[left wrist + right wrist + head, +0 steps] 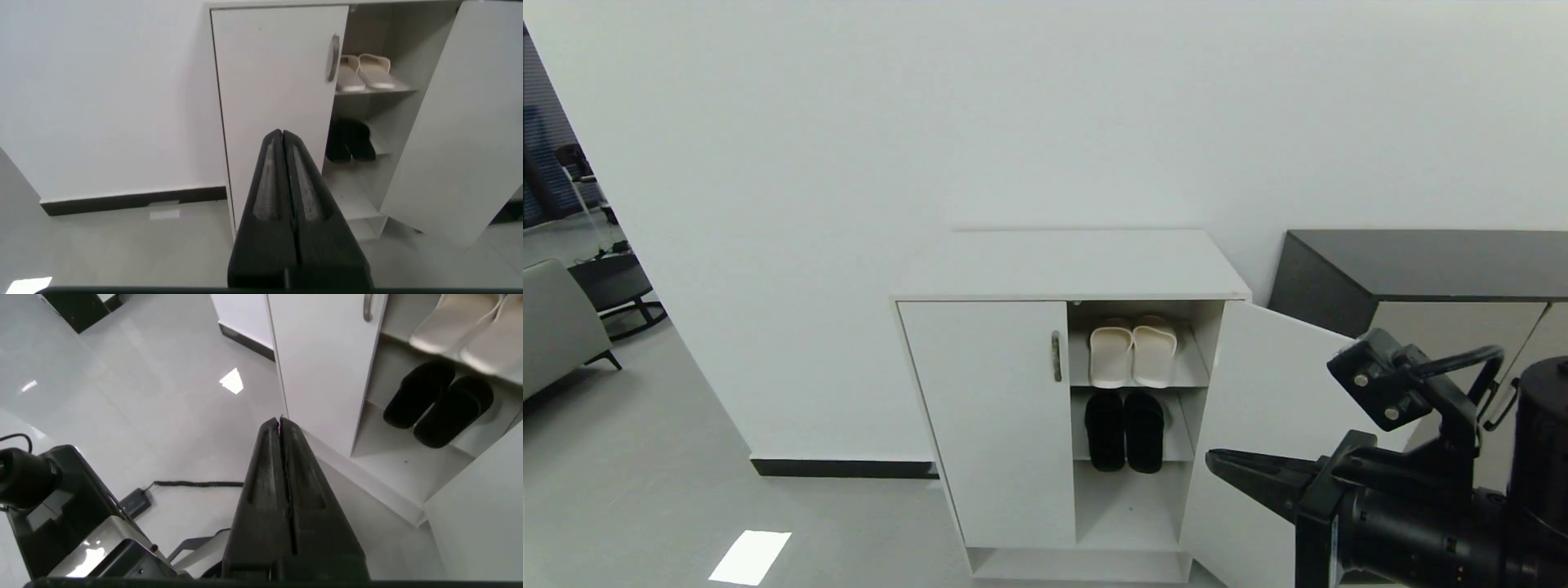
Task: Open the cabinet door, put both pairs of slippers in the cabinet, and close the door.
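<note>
Right wrist view is showing the black, long-fingered right gripper [282, 429] nearest of all. Its two fingers are pressing flat together with nothing between them, and it is hanging over the glossy grey tiled floor [163, 400] just in front of the cabinet. The black left gripper [282, 139] is likewise holding its ribbed fingers together on nothing, pointing toward the closed door.

Beyond both, the white flat-panelled cabinet [1070, 261] is standing against the plain white wall [849, 163]. Its left door [988, 425] is sitting shut, carrying a slim upright metal handle [1056, 356] at its inner edge. The right door [1258, 384] is hanging wide open, angled outward toward the right gripper.

Inside the open half, the soft-looking cream slippers [1133, 351] are lying side by side on the upper shelf. The matte black slippers [1125, 431] are lying side by side on the shelf directly below — their near ends are reaching that shelf's front edge.

Farther right, a low black sideboard [1421, 261] is standing against the same wall, just beside the cabinet.
</note>
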Robot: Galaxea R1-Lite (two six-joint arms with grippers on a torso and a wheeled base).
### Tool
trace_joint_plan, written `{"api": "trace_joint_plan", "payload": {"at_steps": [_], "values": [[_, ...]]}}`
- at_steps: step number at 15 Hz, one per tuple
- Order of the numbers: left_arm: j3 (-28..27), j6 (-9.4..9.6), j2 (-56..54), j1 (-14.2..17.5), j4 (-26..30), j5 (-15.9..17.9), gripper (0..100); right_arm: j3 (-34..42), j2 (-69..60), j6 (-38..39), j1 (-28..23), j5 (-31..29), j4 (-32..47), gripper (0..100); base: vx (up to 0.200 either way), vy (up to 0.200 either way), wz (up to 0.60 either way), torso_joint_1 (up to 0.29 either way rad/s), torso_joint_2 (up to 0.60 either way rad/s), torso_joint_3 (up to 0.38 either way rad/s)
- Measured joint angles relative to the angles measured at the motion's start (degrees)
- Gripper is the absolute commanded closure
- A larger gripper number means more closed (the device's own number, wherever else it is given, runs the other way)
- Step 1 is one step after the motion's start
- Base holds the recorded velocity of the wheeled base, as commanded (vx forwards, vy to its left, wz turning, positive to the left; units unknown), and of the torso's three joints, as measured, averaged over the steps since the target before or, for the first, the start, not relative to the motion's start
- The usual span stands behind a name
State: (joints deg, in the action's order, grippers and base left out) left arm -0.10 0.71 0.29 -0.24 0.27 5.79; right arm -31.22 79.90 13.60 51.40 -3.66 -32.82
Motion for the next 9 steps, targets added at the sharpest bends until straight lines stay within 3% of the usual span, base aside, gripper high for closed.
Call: {"api": "trace_joint_plan", "payload": {"at_steps": [4,5,7,9], "values": [[0.0,0.0,0.0,0.0,0.0,0.0,100,0.0,-0.2,0.1,-0.1,0.0,0.0,100,0.0,0.0,0.0,0.256,-0.54,-0.29],[0.0,-0.02,0.0,0.0,0.0,0.0,100,0.0,-0.4,0.1,-0.1,0.0,-0.1,100,0.0,0.0,0.0,0.149,-0.29,-0.163],[0.0,0.0,0.0,0.0,0.0,0.0,100,0.1,-0.7,0.1,-0.1,0.0,0.1,100,0.0,0.0,-0.6,0.058,-0.13,-0.066],[0.0,-0.02,0.0,0.0,0.0,0.0,100,0.4,-0.7,0.1,-0.1,0.1,0.0,100,0.0,0.0,0.0,0.016,-0.03,-0.013]]}}
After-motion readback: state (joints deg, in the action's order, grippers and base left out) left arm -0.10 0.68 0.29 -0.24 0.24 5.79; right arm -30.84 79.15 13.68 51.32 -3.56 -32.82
